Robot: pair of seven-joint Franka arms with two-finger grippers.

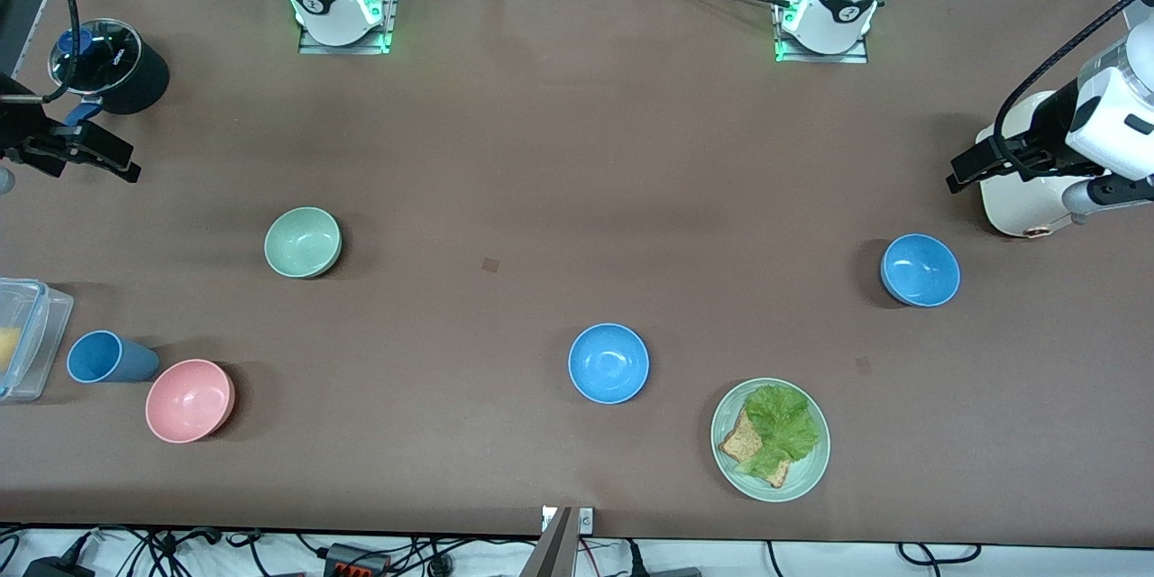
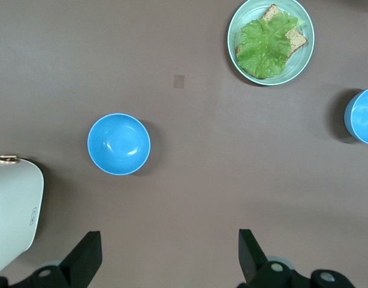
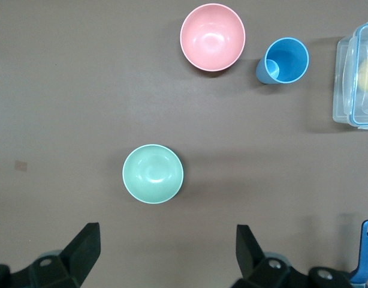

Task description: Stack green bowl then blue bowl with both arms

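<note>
1. Bowls first: the green bowl (image 1: 303, 242) sits upright at mid-height in the front view, toward the right arm's end of the table, nothing in it.
2. The blue bowl (image 1: 920, 270) is at about the same height in the frame but toward the left arm's end, so the two are well apart. It's near a white appliance (image 1: 1019, 198).
3. A deeper blue bowl (image 1: 609, 362) sits lower centre, near a green plate (image 1: 811, 469) with bread and lettuce.
4. Left gripper (image 1: 960, 176) hangs over the white appliance at the frame's edge, jaws wide, holding nothing.
5. Right gripper (image 1: 113, 160) hovers at the right arm's end, upper part of the frame, jaws wide too, empty. A pink bowl (image 1: 189, 400) and blue cup (image 1: 110, 358) sit lower down at that end.
</note>
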